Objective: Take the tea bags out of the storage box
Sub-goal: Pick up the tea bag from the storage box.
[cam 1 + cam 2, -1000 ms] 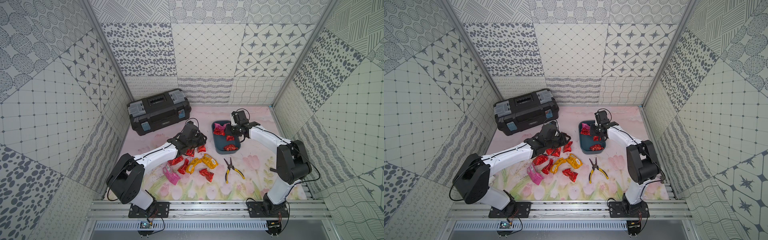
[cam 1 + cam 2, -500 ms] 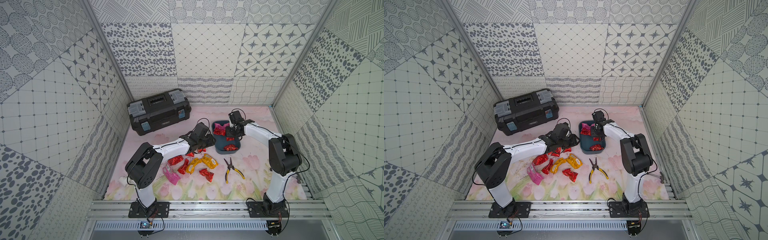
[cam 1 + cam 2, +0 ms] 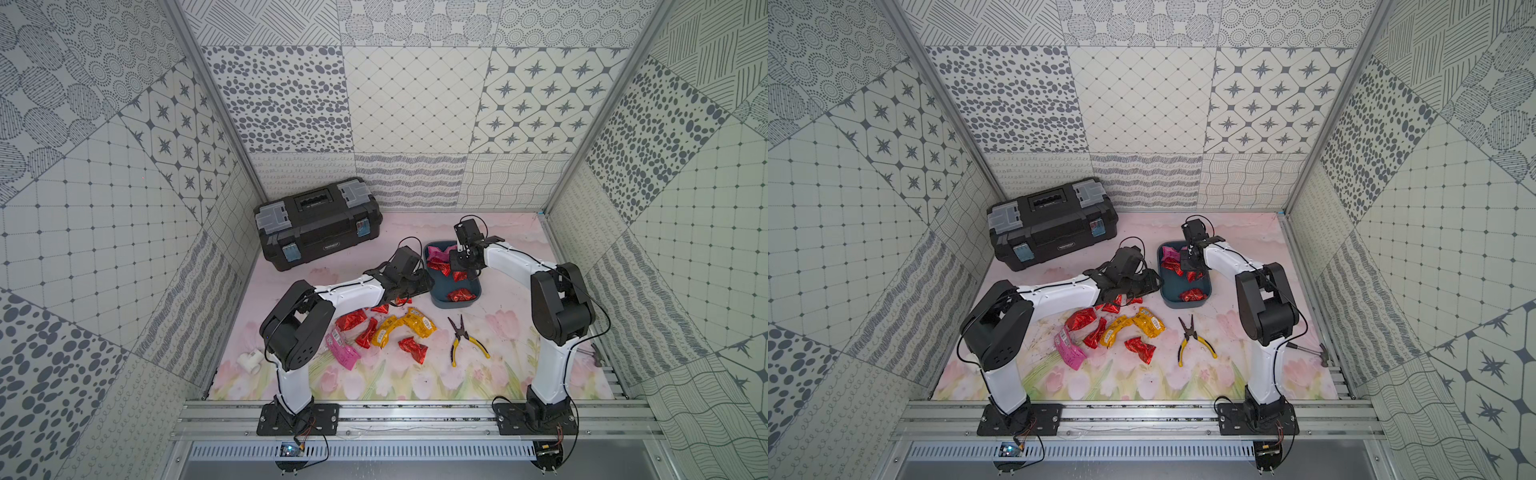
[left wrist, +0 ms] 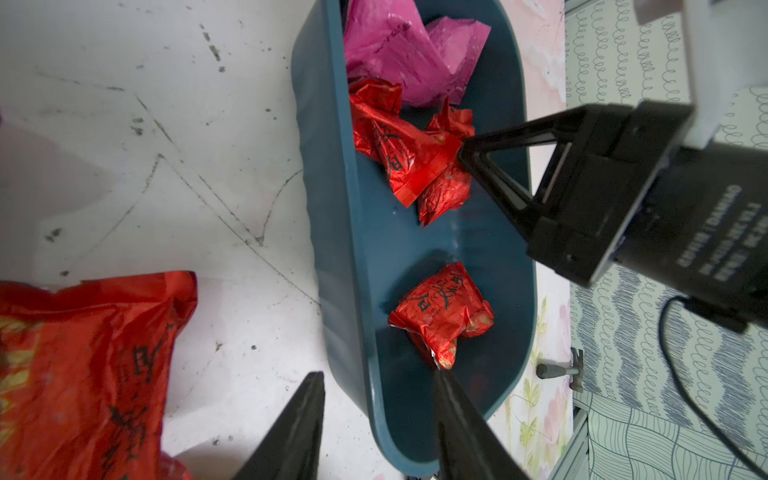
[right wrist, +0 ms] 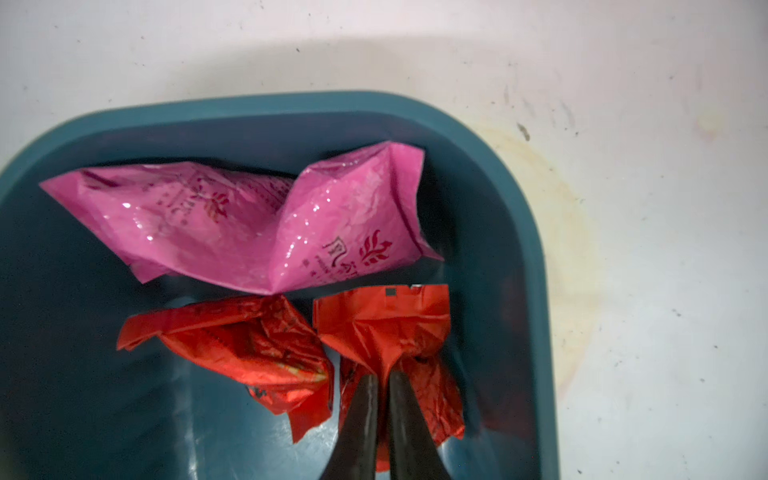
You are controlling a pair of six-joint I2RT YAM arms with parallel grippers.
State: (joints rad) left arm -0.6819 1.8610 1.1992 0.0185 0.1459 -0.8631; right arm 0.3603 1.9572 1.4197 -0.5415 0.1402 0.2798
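Right wrist cam: shows right gripper point(image 5: 383, 376) clamped on red tea bag point(image 5: 382, 328) in storage box point(image 5: 291, 108), pink bag point(image 5: 249, 224) beyond tips; left wrist cam: left gripper point(image 4: 379, 376) agape astride box wall.

On the floral tabletop point(image 3: 498, 374) are set a black toolbox point(image 3: 318, 224), the storage box point(image 3: 453, 304), loose tea bags point(image 3: 413, 348) and yellow-handled pliers point(image 3: 459, 334).

Loose red packet point(image 4: 87, 365) cut off at frame edge, tub point(image 5: 532, 291) cut off likewise, packets point(image 3: 380, 308) half hidden under left arm point(image 3: 353, 291).

Glossy crinkled foil tea bags point(image 5: 232, 345)
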